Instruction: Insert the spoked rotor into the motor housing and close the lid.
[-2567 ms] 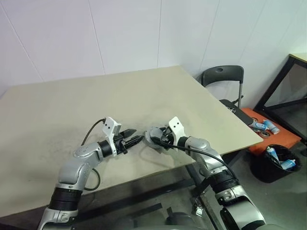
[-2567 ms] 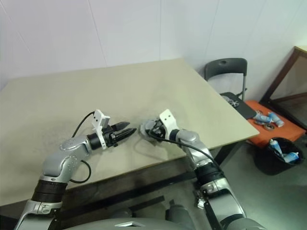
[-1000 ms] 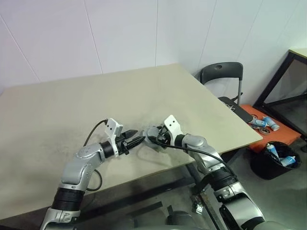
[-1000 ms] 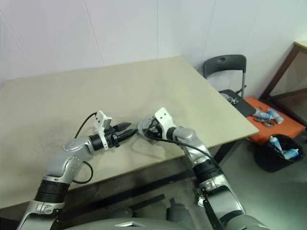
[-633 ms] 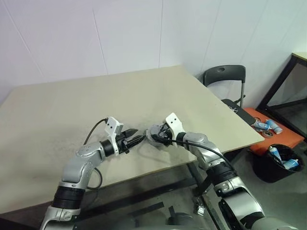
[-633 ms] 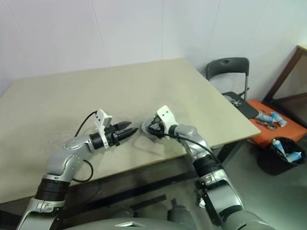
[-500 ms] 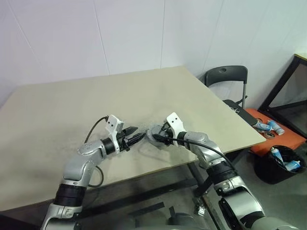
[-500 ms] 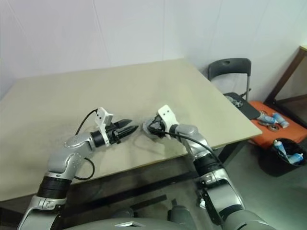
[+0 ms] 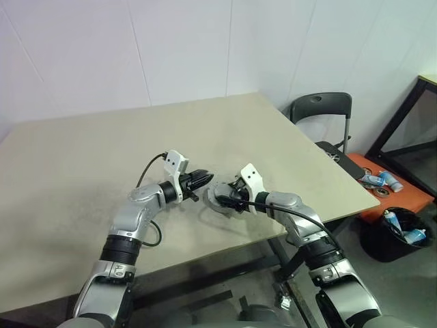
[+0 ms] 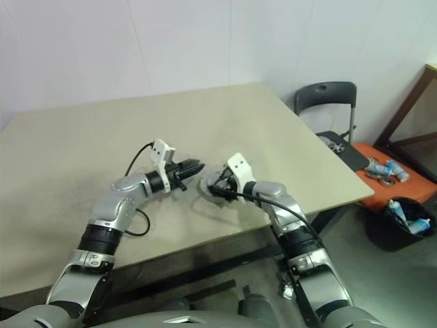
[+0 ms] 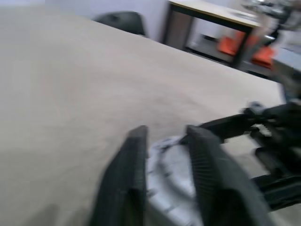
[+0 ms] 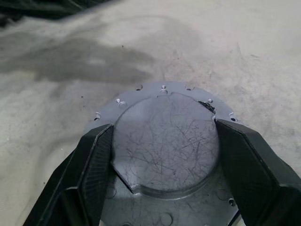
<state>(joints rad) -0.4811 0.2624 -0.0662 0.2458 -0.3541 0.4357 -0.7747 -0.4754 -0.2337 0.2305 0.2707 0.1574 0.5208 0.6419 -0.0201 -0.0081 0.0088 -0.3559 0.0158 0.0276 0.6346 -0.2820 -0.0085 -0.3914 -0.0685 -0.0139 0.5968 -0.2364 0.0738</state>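
A dull grey round part with a raised centre and a holed flange, the lid, lies on the table near its front edge. It is the same lid in the head views. My right gripper is shut on its raised centre, one black finger on each side. My left gripper has come in from the left and hovers well above the table at the lid's far left side; its fingers stand a narrow gap apart with nothing between them. The spoked rotor and the motor housing are hidden.
The table's front edge runs just below both hands. A dark chair stands past the table's right corner. Beside it are an orange stand with bottles and a black bin on the floor.
My left gripper has travelled right toward the lid, and its fingers have narrowed. The right gripper has kept its hold in place.
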